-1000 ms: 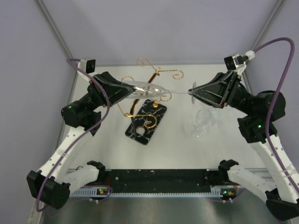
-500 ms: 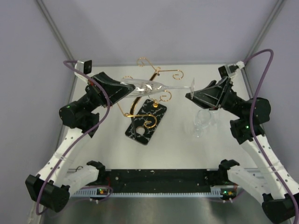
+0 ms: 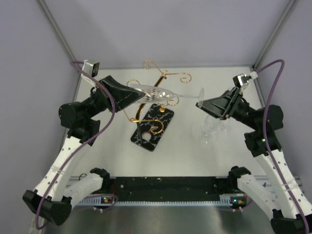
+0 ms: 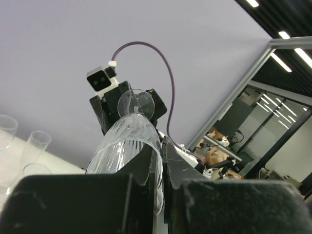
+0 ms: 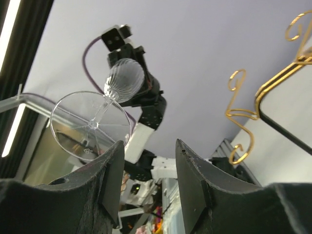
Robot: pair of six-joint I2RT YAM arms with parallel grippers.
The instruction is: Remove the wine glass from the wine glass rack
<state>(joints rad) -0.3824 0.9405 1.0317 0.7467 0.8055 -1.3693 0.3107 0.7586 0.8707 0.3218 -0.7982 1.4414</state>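
The gold wire wine glass rack [image 3: 155, 101] stands on its black marbled base [image 3: 152, 126] at the table's middle. A clear ribbed wine glass [image 3: 156, 92] lies horizontal above the rack, bowl to the left, round foot [image 3: 200, 97] to the right. My left gripper [image 3: 132, 95] is shut on the bowl's rim; in the left wrist view the glass [image 4: 124, 146] runs away from the fingers. My right gripper [image 3: 201, 103] is open just right of the foot, not touching it; the right wrist view shows the foot [image 5: 91, 125] beside the left finger [image 5: 113, 180].
More clear glasses stand on the table below my right gripper. The rack's scroll arms [image 5: 243, 114] show at the right of the right wrist view. Grey walls enclose the table on three sides.
My right gripper has let go of the glass foot and moved down. The left arm has shifted slightly, still holding the bowl, and the glass foot has tilted.
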